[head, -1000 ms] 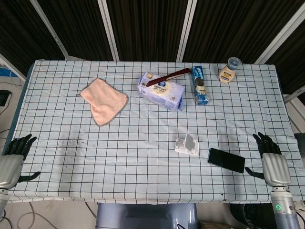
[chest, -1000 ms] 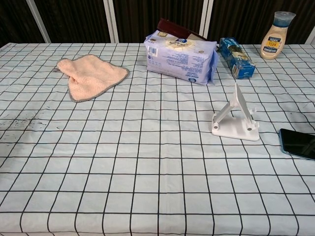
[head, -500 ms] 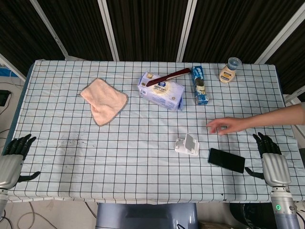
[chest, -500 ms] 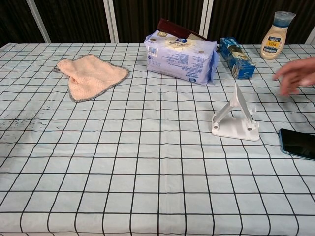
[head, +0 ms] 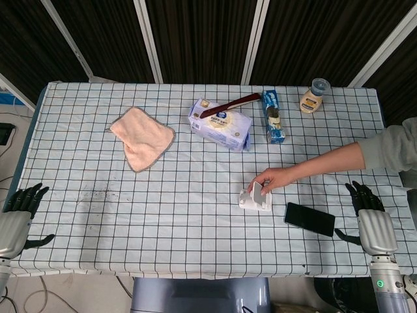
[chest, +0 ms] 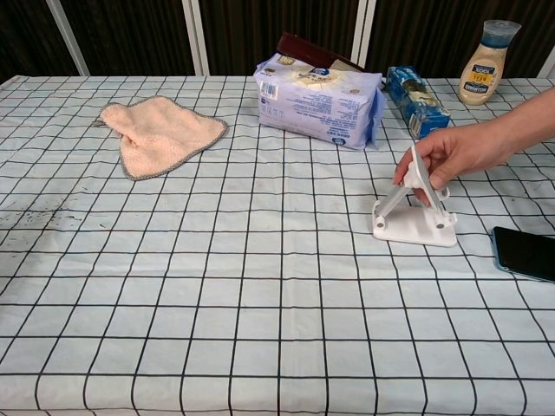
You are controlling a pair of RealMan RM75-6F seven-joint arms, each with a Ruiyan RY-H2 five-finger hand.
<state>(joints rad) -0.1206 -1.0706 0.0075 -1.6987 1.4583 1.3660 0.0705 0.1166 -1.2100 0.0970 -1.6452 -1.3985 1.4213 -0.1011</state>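
Robot hands idle at the table's near corners while a person's arm reaches the white phone stand.

Left to right: the left hand (head: 18, 207), lower left of the head view, lies released with fingers spread, holding nothing. The phone stand (head: 255, 199) sits right of centre; a person's hand (head: 272, 179), absent a second ago, now grips its upright plate, so the stand may shift. The black phone (head: 309, 218) lies just beside it. The right hand (head: 369, 210), lower right, is likewise spread and empty.
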